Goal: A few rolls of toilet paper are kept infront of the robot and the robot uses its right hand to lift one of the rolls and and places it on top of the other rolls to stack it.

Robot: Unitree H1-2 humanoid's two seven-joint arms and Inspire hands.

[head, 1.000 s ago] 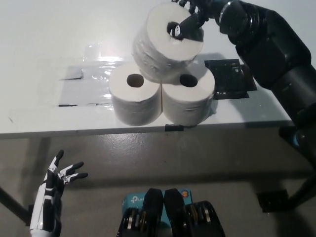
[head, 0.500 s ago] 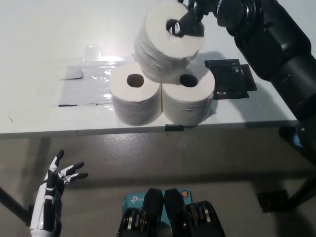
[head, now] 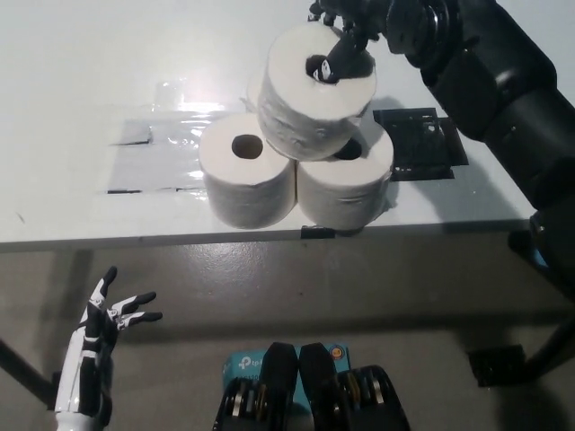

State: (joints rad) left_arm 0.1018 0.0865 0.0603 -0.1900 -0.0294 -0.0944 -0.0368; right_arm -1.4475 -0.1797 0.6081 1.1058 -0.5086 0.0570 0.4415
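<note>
Two white toilet paper rolls stand side by side near the table's front edge, the left roll (head: pixel 246 180) and the right roll (head: pixel 347 190). A third roll (head: pixel 310 94) sits on top of them, over the seam and leaning towards the right roll. My black right hand (head: pixel 346 40) grips this top roll, one finger poked into its core hole and others at its far rim. My white left hand (head: pixel 99 337) hangs below the table at the lower left, fingers spread and holding nothing.
The white table (head: pixel 90 81) carries a shiny taped patch (head: pixel 157 157) left of the rolls and a black square pad (head: pixel 418 144) to their right. The table's front edge (head: pixel 135 241) runs just before the rolls. A table leg foot (head: pixel 499 364) shows at the lower right.
The top roll has come down and slightly right, settling onto the two lower rolls. My right hand followed it and still grips its core. The left hand barely moved.
</note>
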